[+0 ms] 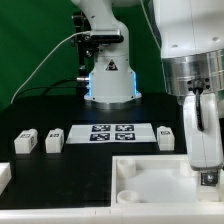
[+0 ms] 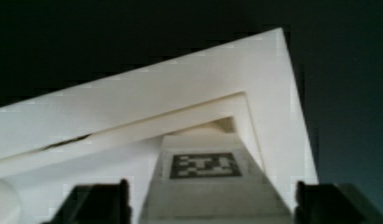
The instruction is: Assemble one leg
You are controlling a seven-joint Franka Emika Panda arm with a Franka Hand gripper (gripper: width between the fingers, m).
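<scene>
Your pincer (image 2: 209,200) stands over the large white panel (image 1: 160,180), its dark fingers (image 2: 95,203) closed on one leg (image 2: 206,172) and holding it; that tagged leg sits upright at the panel's corner, so it looks placed, though you cannot tell whether it is screwed tight. Other legs (image 1: 25,140) lie loose on the dark desk (image 1: 40,115) near the marker board (image 1: 111,133).

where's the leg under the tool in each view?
Exterior view: leg at the exterior view's right edge, mostly hidden under the tool, over the panel's corner.
Wrist view: leg centred low, tag facing the camera, between the fingers, standing against the panel.
Shared landmark: the white panel.
</scene>
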